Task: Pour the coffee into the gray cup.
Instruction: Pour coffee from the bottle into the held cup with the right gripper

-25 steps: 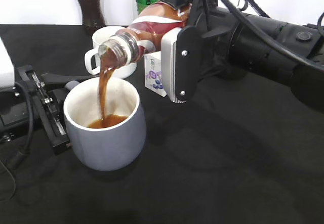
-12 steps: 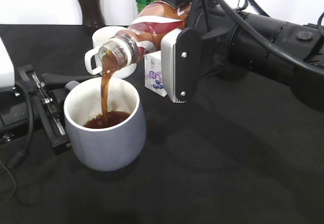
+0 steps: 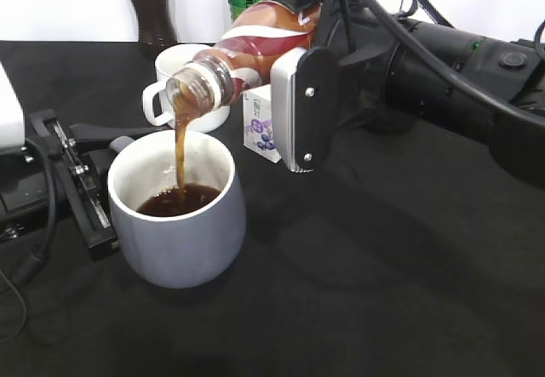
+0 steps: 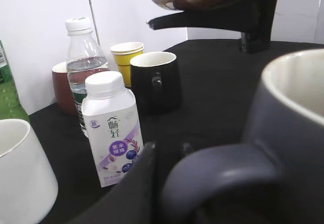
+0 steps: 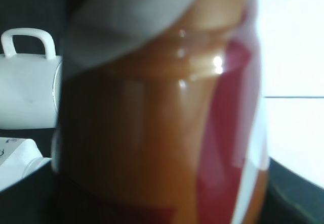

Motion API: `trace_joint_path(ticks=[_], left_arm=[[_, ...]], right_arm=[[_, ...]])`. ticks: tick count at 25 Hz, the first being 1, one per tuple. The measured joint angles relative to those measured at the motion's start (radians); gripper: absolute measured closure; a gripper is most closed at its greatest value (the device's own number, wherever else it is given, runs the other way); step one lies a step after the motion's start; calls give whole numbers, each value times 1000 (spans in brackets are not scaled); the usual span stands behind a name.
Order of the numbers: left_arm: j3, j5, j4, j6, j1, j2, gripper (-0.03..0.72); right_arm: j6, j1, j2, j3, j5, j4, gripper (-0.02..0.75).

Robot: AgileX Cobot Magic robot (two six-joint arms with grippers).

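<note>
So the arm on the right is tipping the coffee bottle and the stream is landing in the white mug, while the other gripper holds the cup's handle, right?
Not quite. The exterior view shows the stream from the coffee bottle landing in the gray cup, not the white mug behind it. The rest holds: the right gripper tips the bottle, and the left gripper is at the cup's handle.

Coffee (image 3: 255, 49) was brown with a red-white swirl label. Gray cup (image 3: 183, 241) was blue-gray outside, cream inside. Table (image 3: 383, 266) black. White mug (image 3: 162, 88), black mug (image 4: 154, 80), yellow cup (image 4: 126, 52).
</note>
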Motion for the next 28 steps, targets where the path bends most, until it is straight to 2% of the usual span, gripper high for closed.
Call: trace_joint_path(ticks=[28], left_arm=[[0, 2, 1, 0, 0, 0, 608]], right_arm=[[-51, 0, 0, 0, -14, 4, 206]])
